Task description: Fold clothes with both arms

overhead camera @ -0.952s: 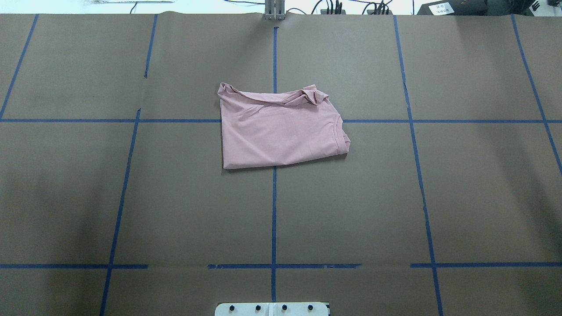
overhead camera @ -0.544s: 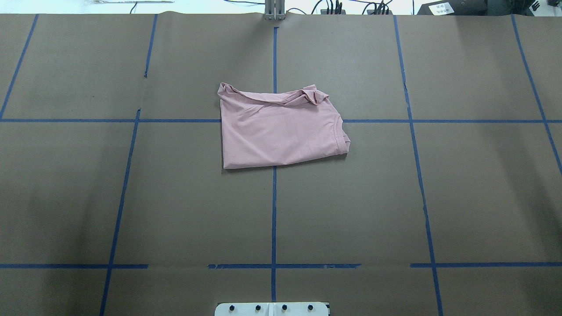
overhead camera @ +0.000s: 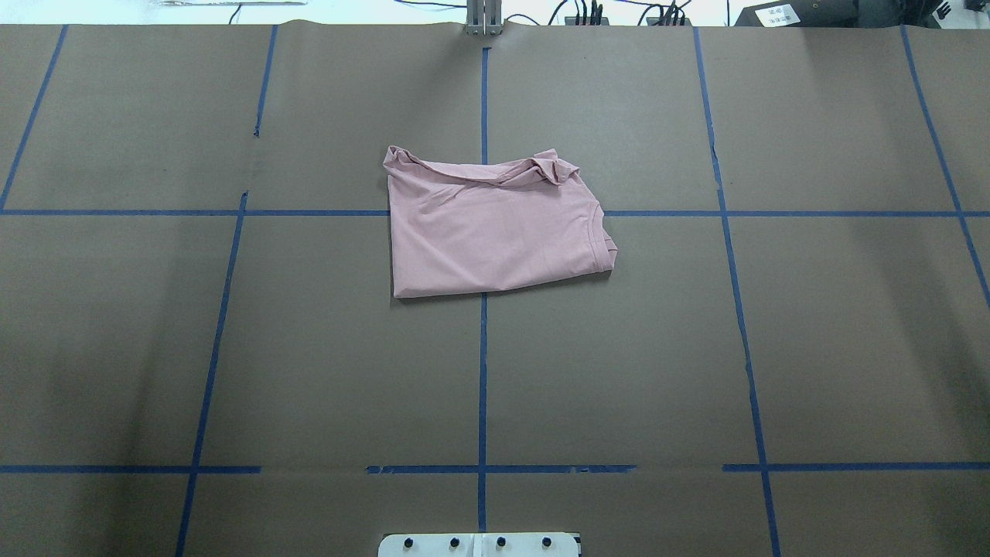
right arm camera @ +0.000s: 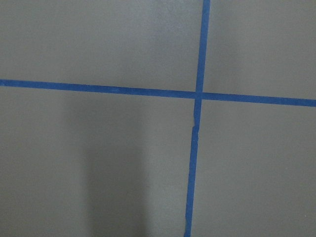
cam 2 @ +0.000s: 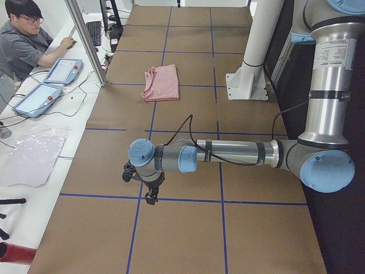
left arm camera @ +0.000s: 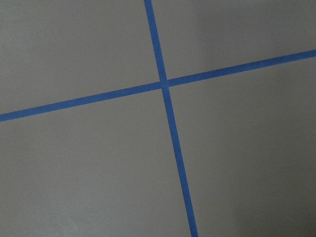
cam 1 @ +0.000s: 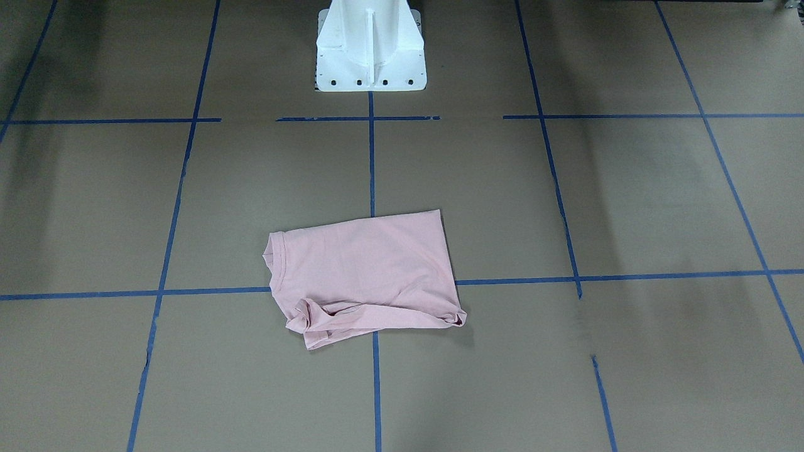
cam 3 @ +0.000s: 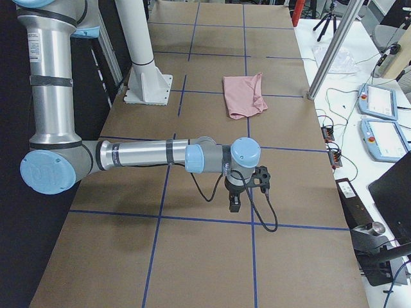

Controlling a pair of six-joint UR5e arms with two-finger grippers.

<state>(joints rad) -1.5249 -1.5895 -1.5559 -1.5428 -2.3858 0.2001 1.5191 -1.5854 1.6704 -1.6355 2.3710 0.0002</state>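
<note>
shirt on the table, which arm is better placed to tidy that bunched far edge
Right, marginally. The bunched sleeve and more of the shirt lie on the robot's right of the centre tape line. The right gripper and left gripper both hang far off to the sides.

No change shows in the overhead view across the second: the folded T-shirt (overhead camera: 495, 236) keeps its place mid-table (overhead camera: 309, 371)

Two high cameras face each other across the desk (overhead camera: 309, 371), sharing the pink T-shirt (overhead camera: 495, 232) mid-frame and the white pedestal (cam 1: 370, 50) at opposite edges, two more look in from either end, and both wrist cameras stare closely down at tape crossings (left arm camera: 164, 83).
</note>
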